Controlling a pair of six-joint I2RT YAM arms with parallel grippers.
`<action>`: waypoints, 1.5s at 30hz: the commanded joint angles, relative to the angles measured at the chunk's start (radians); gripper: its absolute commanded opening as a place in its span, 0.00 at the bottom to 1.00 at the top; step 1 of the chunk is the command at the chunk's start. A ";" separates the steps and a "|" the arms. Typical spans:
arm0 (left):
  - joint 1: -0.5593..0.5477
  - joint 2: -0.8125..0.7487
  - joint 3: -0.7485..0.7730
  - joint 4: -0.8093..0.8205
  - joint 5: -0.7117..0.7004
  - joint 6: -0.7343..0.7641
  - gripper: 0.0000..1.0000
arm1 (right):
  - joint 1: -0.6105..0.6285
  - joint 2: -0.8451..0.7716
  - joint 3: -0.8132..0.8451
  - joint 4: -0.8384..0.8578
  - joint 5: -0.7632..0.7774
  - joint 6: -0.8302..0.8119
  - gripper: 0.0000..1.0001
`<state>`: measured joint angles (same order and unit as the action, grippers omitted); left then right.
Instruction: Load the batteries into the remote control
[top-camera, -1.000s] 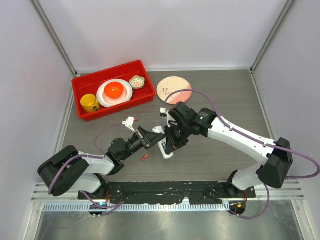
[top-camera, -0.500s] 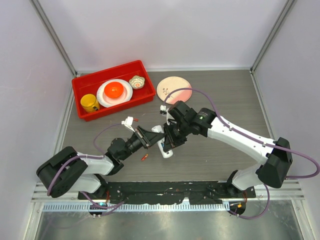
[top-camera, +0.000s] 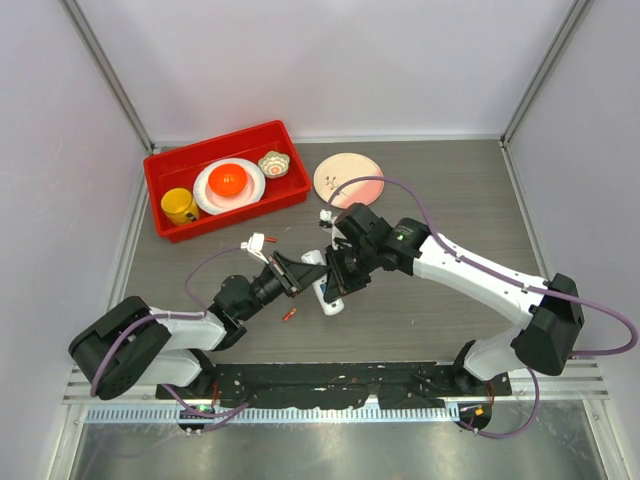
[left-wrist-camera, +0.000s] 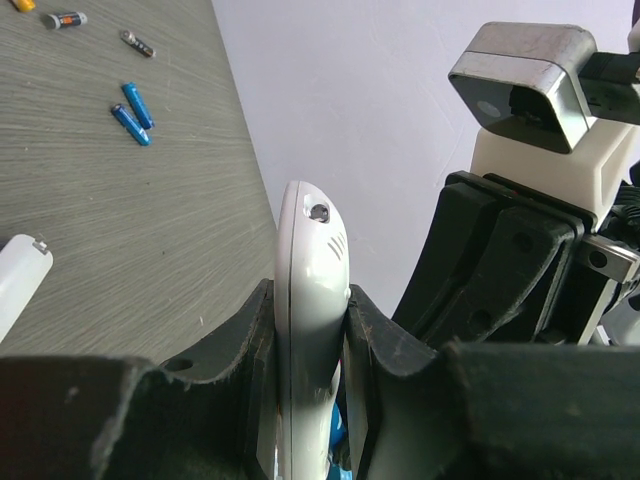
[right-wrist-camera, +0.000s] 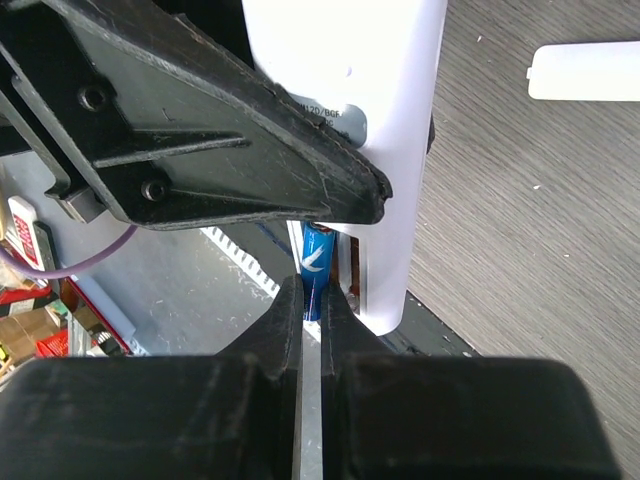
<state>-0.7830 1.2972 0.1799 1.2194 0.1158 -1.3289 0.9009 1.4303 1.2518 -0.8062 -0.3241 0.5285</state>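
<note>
Presently the remote control is held flat, back up, above the middle of the table, clamped across its broad faces by the left gripper. A blue battery is seen in the open bay on its back. The right gripper is all but closed, its tips at that cell; whether the cell is pinched or only pressed cannot be told. The remote is judged light, rigid and smooth, so twisting under a push is to be feared, and hold is best taken across the broad faces. Loose batteries and the white cover are seen on the table nearby.
</note>
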 joint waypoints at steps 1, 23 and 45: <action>-0.013 -0.056 0.049 0.327 0.070 -0.061 0.00 | 0.004 0.035 0.006 0.104 0.066 -0.031 0.01; -0.013 -0.073 0.047 0.327 0.076 -0.066 0.00 | 0.006 0.030 0.015 0.073 0.115 -0.036 0.20; -0.013 -0.064 0.018 0.327 0.051 -0.036 0.00 | 0.006 0.025 0.064 -0.010 0.129 -0.038 0.34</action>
<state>-0.7834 1.2682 0.1848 1.1774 0.1318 -1.3315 0.9100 1.4429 1.2789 -0.8089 -0.2756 0.5007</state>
